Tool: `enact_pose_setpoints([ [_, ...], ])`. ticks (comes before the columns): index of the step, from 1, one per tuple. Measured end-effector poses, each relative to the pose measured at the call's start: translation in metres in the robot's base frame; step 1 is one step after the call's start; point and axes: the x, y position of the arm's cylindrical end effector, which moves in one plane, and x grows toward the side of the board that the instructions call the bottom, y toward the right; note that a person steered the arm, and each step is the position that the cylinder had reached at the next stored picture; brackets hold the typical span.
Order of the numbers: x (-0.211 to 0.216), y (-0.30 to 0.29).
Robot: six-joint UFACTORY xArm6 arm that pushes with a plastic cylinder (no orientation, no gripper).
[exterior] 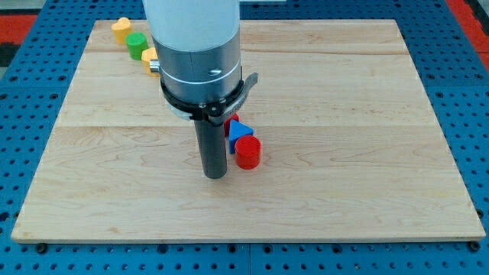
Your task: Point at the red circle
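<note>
Near the bench's (114,191) middle sits the red circle (247,152), just right of our tip (216,175), which stands close beside it, perhaps touching; we cannot tell. We carry no pincer, only the rod, holding nothing. Behind the circle a blue triangle (240,130) and another red block (234,119) crowd in, partly hidden by the arm. Any drift rightward would likely shove the circle and spoil the pointing. Yellow block (121,29), green block (137,45) and a second yellow (149,58) sit well apart at top left. Open room lies left, right and below.
</note>
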Motion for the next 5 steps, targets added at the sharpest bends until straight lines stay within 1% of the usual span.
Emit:
enact_pose_setpoints([
  [1,-0.0065,0.0],
  [5,-0.0109,0.0074],
])
